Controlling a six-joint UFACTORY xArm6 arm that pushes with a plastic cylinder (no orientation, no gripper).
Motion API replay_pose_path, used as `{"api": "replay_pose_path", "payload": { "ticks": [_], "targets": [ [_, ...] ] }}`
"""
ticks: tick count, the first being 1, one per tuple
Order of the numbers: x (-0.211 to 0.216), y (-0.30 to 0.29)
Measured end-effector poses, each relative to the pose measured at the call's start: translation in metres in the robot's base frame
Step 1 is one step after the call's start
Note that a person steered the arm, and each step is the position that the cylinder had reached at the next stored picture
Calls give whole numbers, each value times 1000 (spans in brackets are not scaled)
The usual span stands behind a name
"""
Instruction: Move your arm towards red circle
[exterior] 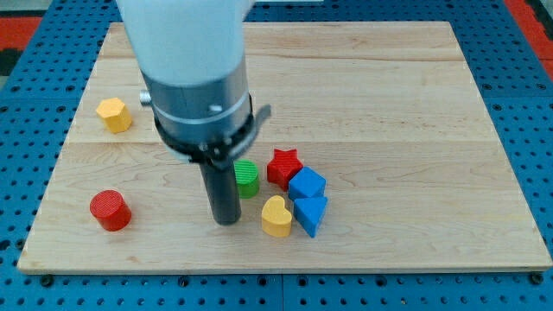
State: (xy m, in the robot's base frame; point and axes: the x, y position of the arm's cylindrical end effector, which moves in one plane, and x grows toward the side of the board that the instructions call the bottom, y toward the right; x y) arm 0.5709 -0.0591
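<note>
The red circle [110, 210] lies on the wooden board near the view's lower left. My tip [226, 221] rests on the board well to the right of it, about a hand's width away, not touching it. Just right of my tip stand a green circle [247, 179], a yellow heart [276, 217], a red star [284, 166], a blue cube [307, 185] and a blue triangle-like block [311, 214], clustered together. The arm's white and grey body hides part of the board above my tip.
A yellow hexagon [114, 114] lies at the view's left, above the red circle. The wooden board [415, 104] sits on a blue pegboard surface; its bottom edge runs just below the red circle and my tip.
</note>
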Motion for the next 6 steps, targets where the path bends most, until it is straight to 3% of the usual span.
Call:
{"api": "replay_pose_path", "payload": {
  "ticks": [1, 2, 3, 4, 6],
  "targets": [
    [45, -55],
    [46, -154],
    [20, -240],
    [-4, -217],
    [-9, -82]
  ]
}}
